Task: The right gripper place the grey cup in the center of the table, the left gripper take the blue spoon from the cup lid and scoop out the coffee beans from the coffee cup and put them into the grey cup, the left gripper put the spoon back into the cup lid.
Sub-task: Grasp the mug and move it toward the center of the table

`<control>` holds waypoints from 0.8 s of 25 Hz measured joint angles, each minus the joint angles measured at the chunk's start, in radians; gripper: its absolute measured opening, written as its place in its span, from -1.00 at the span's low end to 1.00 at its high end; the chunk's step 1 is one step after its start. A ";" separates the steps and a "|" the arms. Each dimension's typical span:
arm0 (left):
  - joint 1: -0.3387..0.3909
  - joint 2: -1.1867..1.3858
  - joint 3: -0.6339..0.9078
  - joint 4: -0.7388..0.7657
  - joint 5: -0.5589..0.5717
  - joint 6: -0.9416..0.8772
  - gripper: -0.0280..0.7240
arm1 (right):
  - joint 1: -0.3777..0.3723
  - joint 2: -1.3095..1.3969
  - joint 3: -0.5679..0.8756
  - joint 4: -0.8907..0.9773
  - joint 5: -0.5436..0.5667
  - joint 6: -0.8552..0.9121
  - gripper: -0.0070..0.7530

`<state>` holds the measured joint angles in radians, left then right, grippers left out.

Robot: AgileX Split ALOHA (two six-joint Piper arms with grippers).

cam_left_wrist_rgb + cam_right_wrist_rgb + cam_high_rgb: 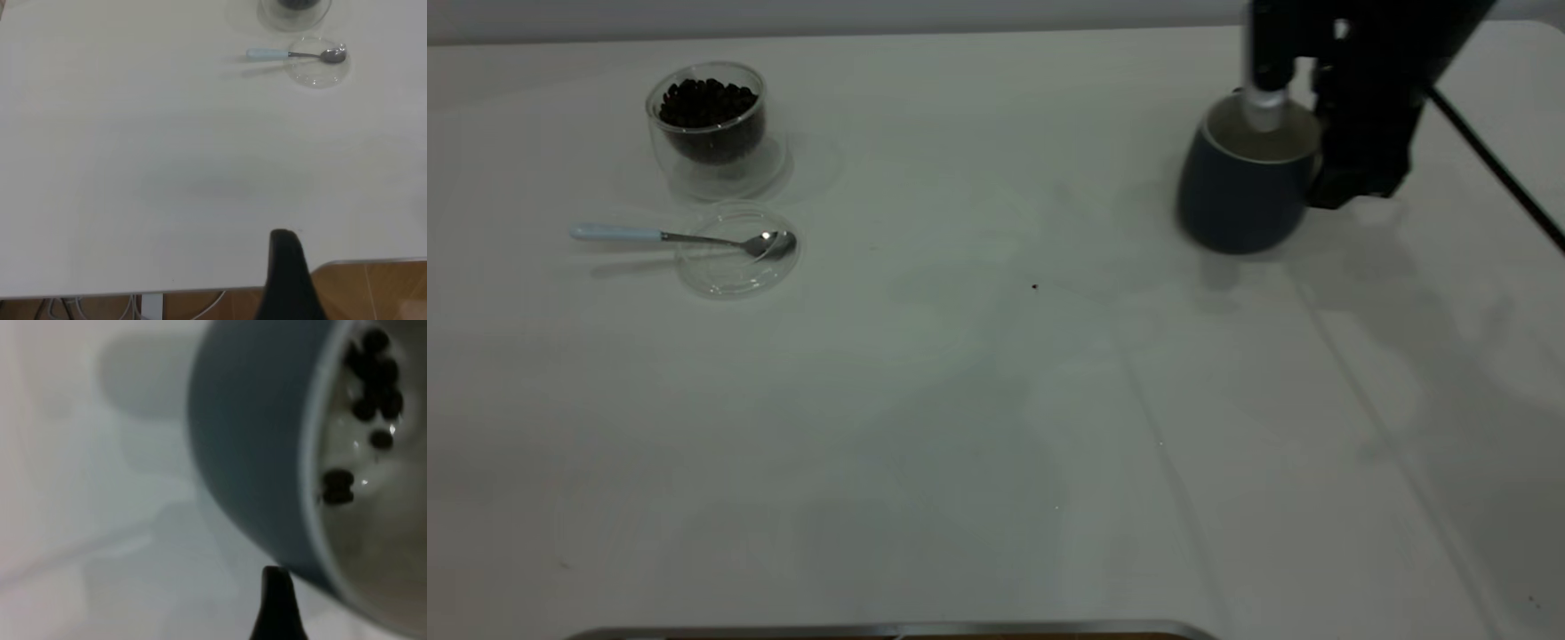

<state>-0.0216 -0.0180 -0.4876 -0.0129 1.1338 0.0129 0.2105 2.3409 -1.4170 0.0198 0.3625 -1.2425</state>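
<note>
The grey cup (1240,191) is at the far right of the table (978,400). My right gripper (1307,142) is shut on its rim, one finger inside and the black one outside. I cannot tell if the cup touches the table. In the right wrist view the cup (253,433) fills the frame with several coffee beans (373,373) inside, and one black finger (275,603) is outside its wall. The coffee cup (710,124) full of beans (704,102) stands at the far left. The blue spoon (658,236) lies with its bowl in the cup lid (734,271). One dark finger (287,273) of my left gripper shows over the table's front edge.
In the left wrist view the spoon (293,53), lid (319,72) and coffee cup (293,10) lie far off. A tiny dark speck (1035,286) sits near the table's middle. A black cable (1494,164) runs behind the right arm.
</note>
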 joint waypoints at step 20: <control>0.000 0.000 0.000 0.000 0.000 0.000 0.64 | 0.282 -0.046 0.000 0.189 -0.073 0.158 0.57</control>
<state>-0.0216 -0.0180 -0.4876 -0.0129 1.1338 0.0129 0.4928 2.2952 -1.4170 0.2084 0.2897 -1.0840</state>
